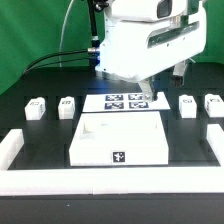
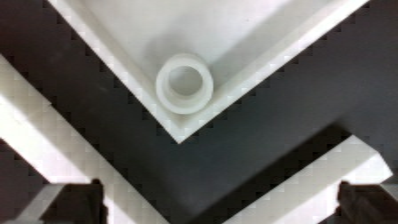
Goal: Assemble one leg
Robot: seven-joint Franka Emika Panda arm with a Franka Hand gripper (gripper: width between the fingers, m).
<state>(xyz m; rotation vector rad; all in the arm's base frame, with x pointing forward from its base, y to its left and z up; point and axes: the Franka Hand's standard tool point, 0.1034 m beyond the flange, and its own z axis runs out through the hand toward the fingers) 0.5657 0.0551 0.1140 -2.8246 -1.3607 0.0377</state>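
Four small white legs with marker tags stand on the black table, two at the exterior view's left [image 1: 36, 106] [image 1: 67, 104] and two at its right [image 1: 187, 103] [image 1: 213, 102]. The large white square panel [image 1: 120, 140] lies in the middle. My gripper [image 1: 149, 96] hangs near the panel's front right corner, away from every leg. In the wrist view the gripper [image 2: 217, 206] is open and empty, with one dark fingertip [image 2: 71, 205] at each side. Between them lies the panel's corner [image 2: 125, 40] with its round hole [image 2: 185, 83]. No leg shows in the wrist view.
The marker board [image 1: 118, 101] lies just behind the panel, partly hidden behind the gripper. A white raised border [image 1: 12, 150] runs along the table's left, right and front sides. A green backdrop stands behind the arm.
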